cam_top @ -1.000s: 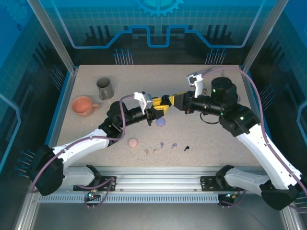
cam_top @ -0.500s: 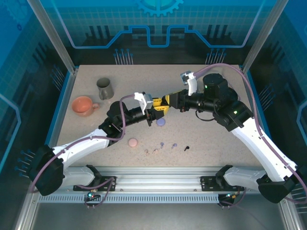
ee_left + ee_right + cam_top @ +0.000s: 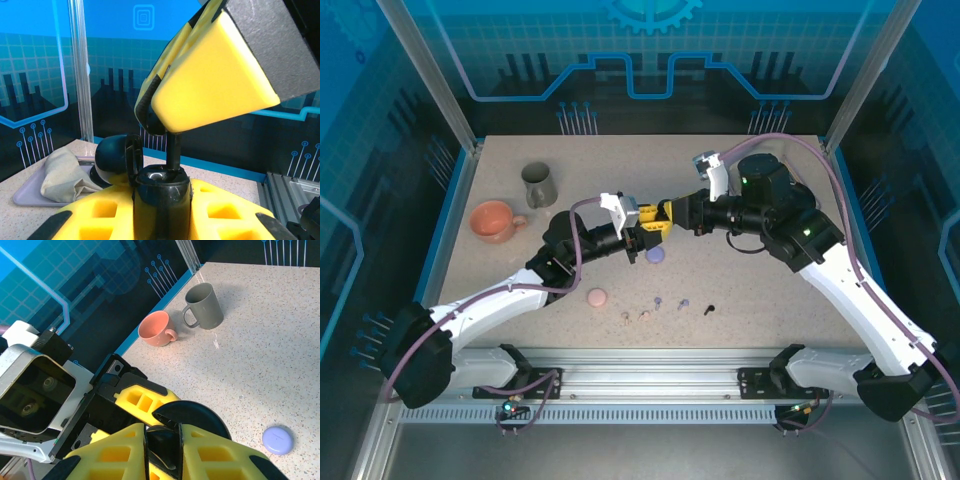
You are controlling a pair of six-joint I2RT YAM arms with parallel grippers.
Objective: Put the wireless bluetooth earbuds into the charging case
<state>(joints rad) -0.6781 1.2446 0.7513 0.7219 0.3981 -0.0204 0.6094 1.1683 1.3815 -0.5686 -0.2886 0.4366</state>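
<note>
I observe the table point(image 3: 740, 290) with both arms reaching in to its middle, where their fingers meet tip to tip.

The left gripper point(image 3: 161, 200) has its yellow fingers point(image 3: 225, 210) closed against either side of the black case point(image 3: 160, 182). The case sits upright between them with its lid point(image 3: 117, 155) swung open toward the back.

The right gripper point(image 3: 163, 432) comes in from above and opposite. Its fingers point(image 3: 215, 450) are pressed together on the black bud point(image 3: 173, 150). The bud's stem hangs straight down from those fingers, and its lower end is at the mouth of the open case. Whether it is fully seated I cannot tell.

Well apart from the left fingers, off to their left, stand the grey mug point(image 3: 538, 184) and the pink cup point(image 3: 493, 220), close together. In the right wrist view both sit beyond the right fingers.

A pale tray point(image 3: 25, 197) holding a crumpled cloth point(image 3: 65, 172) lies beyond the left fingers, at the back right of the table.

The lavender case point(image 3: 657, 256), closed, rests on the table just beside the left fingertips on the near side. The pink case point(image 3: 597, 297), also closed, lies further toward the arm bases.

Five loose buds sit in a short row on the near side of both grippers, clear of all fingers:
- The beige buds point(image 3: 625, 316) are at the left end.
- The lavender buds point(image 3: 659, 301) are in the middle.
- The second black bud point(image 3: 711, 308) is at the right end.
</note>
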